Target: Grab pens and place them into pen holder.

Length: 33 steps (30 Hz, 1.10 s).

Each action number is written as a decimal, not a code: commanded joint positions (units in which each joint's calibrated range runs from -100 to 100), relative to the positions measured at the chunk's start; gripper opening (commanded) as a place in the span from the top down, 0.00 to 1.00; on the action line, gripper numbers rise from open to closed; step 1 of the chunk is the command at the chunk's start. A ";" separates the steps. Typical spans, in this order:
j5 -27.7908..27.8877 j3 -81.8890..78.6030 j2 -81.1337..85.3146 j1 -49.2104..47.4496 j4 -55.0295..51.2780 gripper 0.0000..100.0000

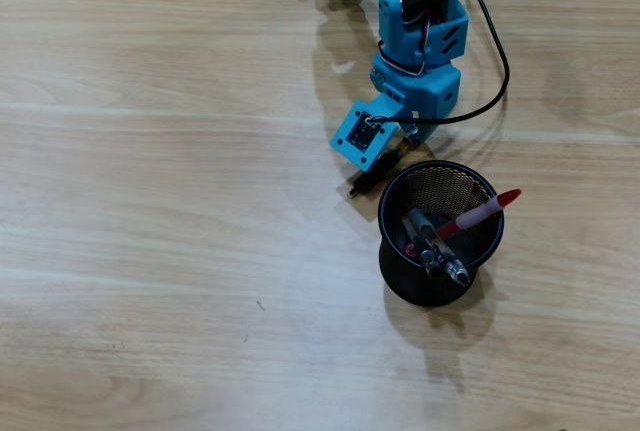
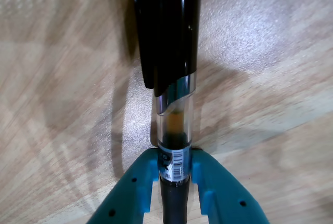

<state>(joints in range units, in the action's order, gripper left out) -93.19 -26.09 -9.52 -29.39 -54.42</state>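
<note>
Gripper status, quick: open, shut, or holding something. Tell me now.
Gripper: shut on the black-capped ballpoint pen with a clear barrel and yellowish band, teal fingers pressing on both sides of its barrel.

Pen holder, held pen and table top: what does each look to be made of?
Pen holder: black wire mesh, likely metal, matte; the far wall shows see-through weave, the rim is solid. Held pen: plastic, probably; glossy black cap with highlights, clear barrel showing a yellowish band, a barcode label where the gripper clamps it. Table top: wood-grain surface, possibly laminate, with a soft sheen.
</note>
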 commanded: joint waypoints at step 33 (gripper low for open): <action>26.54 5.91 37.24 18.92 1.35 0.98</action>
<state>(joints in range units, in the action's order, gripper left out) -71.44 -29.10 23.45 -11.96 -54.08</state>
